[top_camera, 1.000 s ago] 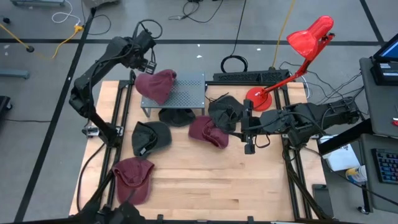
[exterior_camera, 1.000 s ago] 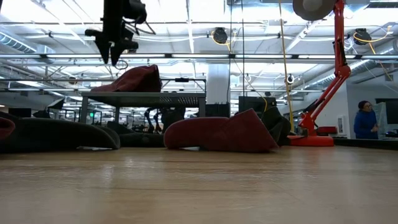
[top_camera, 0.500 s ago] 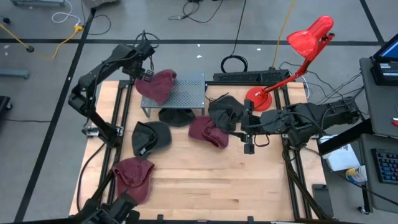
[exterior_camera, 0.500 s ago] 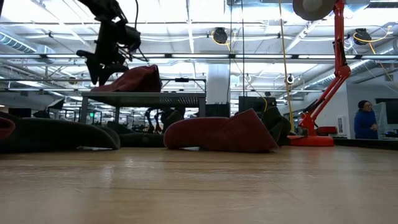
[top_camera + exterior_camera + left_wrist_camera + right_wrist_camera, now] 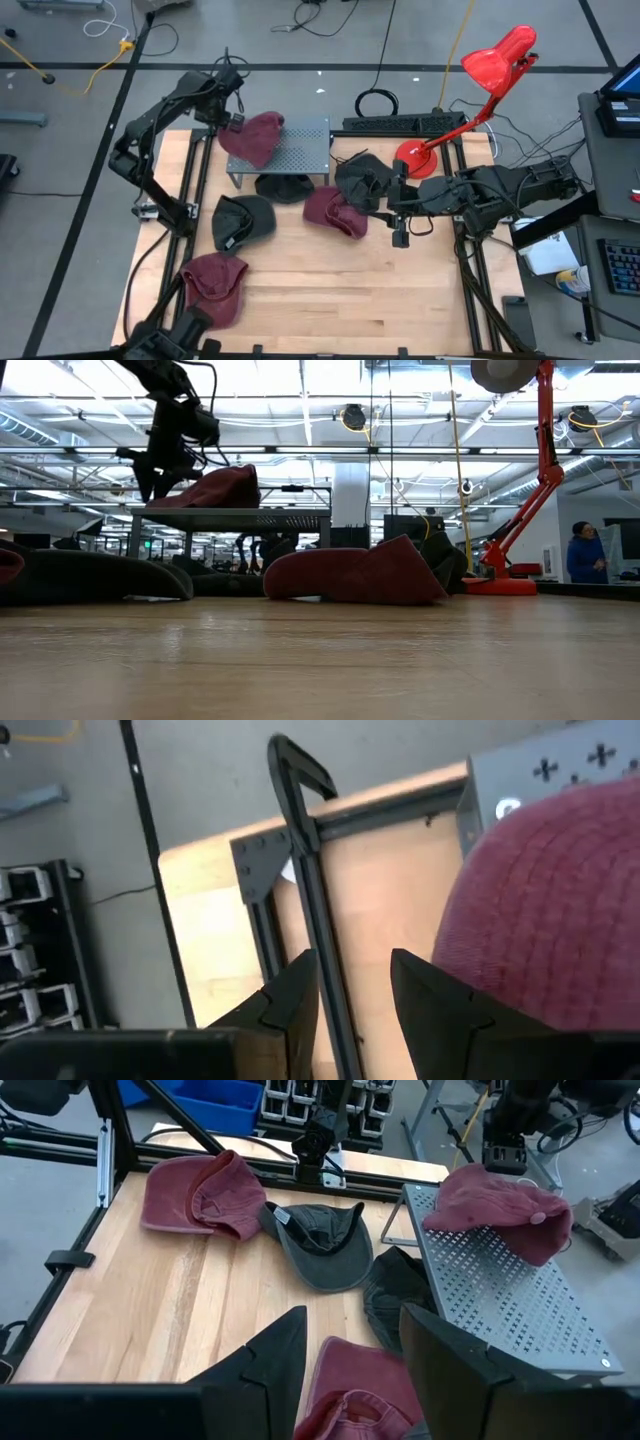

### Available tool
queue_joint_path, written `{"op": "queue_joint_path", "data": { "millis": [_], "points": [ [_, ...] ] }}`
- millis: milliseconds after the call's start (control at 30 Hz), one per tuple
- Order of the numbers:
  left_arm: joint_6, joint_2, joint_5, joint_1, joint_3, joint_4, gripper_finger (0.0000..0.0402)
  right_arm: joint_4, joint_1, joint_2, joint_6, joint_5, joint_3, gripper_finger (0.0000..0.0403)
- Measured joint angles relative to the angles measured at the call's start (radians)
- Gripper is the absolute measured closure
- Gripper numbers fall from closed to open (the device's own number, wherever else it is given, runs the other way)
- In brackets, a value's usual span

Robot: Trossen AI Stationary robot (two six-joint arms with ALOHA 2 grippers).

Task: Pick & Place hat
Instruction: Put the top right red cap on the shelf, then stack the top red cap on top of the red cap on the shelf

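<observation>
A maroon hat (image 5: 254, 137) lies on top of the grey perforated rack (image 5: 305, 146), at its left end; the low view shows the same hat (image 5: 215, 488). My left gripper (image 5: 226, 114) is open and hovers close beside that hat's left edge (image 5: 470, 930), over the table frame, its fingers tipped downward (image 5: 150, 480). My right gripper (image 5: 393, 200) is open and waits at the table's right side, above a second maroon hat (image 5: 355, 1405) that rests on the table (image 5: 336, 212).
Other hats lie on the table: a black one (image 5: 283, 187) under the rack, a dark one (image 5: 362, 178) beside the right gripper, a dark one (image 5: 243, 220) at left, and a maroon one (image 5: 214, 286) near the front left. A red desk lamp (image 5: 480, 85) stands at the far right.
My left gripper has come down from above the rack and shifted a little toward the table's left edge, tipping from pointing straight down to a slant. The maroon hat has stayed on the rack. The right arm has kept still.
</observation>
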Motion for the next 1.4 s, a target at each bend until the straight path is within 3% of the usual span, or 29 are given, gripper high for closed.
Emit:
{"op": "queue_joint_path", "data": {
  "millis": [367, 667, 800, 1000, 1167, 1400],
  "points": [
    [-0.024, 0.000, 0.096, -0.006, 0.000, -0.085, 0.0270, 0.000, 0.000, 0.000, -0.017, 0.000, 0.000, 0.0245],
    [-0.107, -0.027, 0.081, -0.017, 0.033, -0.107, 0.0270, 0.000, 0.000, 0.000, -0.017, 0.000, 0.000, 0.0245],
    [-0.149, -0.087, 0.110, -0.028, 0.045, -0.097, 0.0270, 0.000, 0.000, 0.000, 0.004, 0.000, 0.000, 0.0245],
    [-0.129, -0.219, 0.289, -0.074, 0.047, -0.027, 0.0270, 0.000, 0.000, 0.000, 0.071, 0.033, 0.000, 0.0245],
    [-0.144, -0.349, 0.374, -0.144, 0.047, 0.074, 0.0270, -0.001, -0.001, 0.000, 0.069, 0.032, 0.000, 0.0245],
    [-0.217, -0.512, 0.417, -0.277, 0.047, 0.205, 0.0270, -0.001, -0.001, 0.000, 0.036, 0.032, 0.000, 0.0245]
  ]
}}
